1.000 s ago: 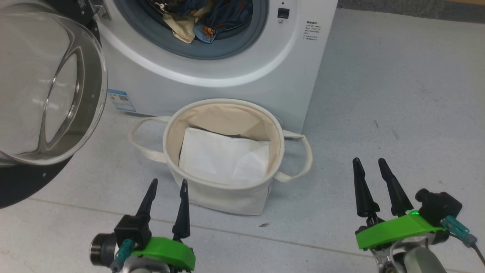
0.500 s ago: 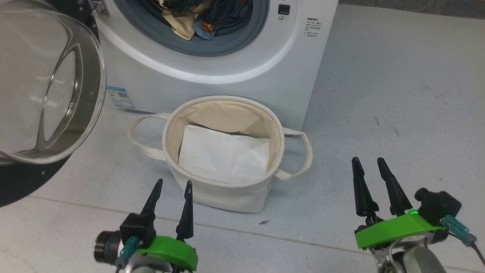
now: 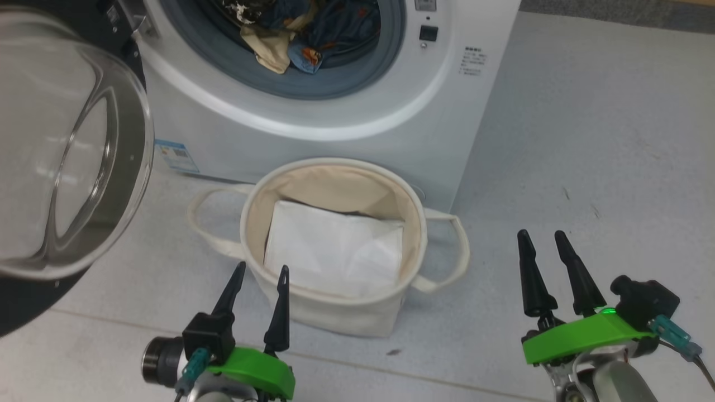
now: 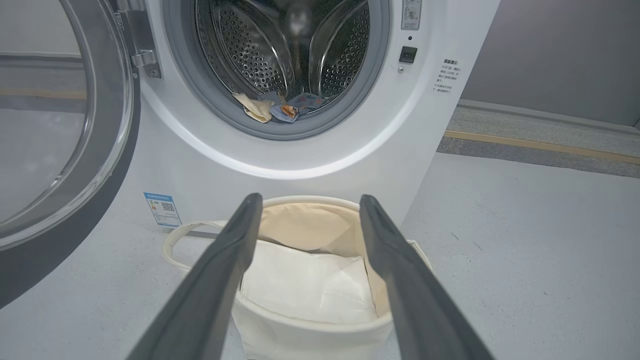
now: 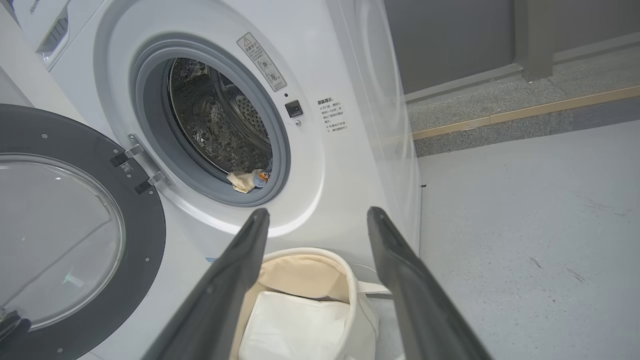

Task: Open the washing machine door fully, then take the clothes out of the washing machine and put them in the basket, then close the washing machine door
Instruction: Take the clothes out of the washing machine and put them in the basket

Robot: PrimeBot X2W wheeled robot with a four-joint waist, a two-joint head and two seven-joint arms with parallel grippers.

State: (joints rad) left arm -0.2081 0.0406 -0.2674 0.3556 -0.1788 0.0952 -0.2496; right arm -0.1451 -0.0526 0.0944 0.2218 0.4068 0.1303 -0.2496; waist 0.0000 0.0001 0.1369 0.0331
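From the head view, the washing machine (image 3: 357, 139) stands at the far side with its door (image 3: 22, 301) swung open to the left, glass bowl bulging toward us. The clothes (image 3: 301, 33) are inside the opening, blue fabric with orange prints and a cream piece, drooping onto the grey gasket (image 3: 335, 89). The basket (image 3: 335, 315) sits on the floor (image 3: 586, 139) just in front of the machine, and a flat white sheet (image 3: 335, 251) lies folded in it. The left gripper (image 3: 263, 267) is at the near side of the basket, fingertips up against its near wall, jaws apart and holding nothing. The right gripper (image 3: 540, 233) is off to the right over bare floor, well apart from the basket, jaws also apart and empty. Over to the left wrist view: we look between the two spread fingers straight across the basket and into the steel drum (image 4: 240, 55), where the cream and blue garments lie low at the front edge, resting on the gasket lip. The door shows at the left edge, and a small blue label (image 4: 162, 210) shows low on the machine's front. Now the right wrist view: the fingers frame the basket's right half below, the machine rises beyond at an angle, and the door hangs wide open on its hinge (image 5: 142, 170) at the left of the opening. A scrap of cream and blue cloth peeks out at the bottom of the drum.
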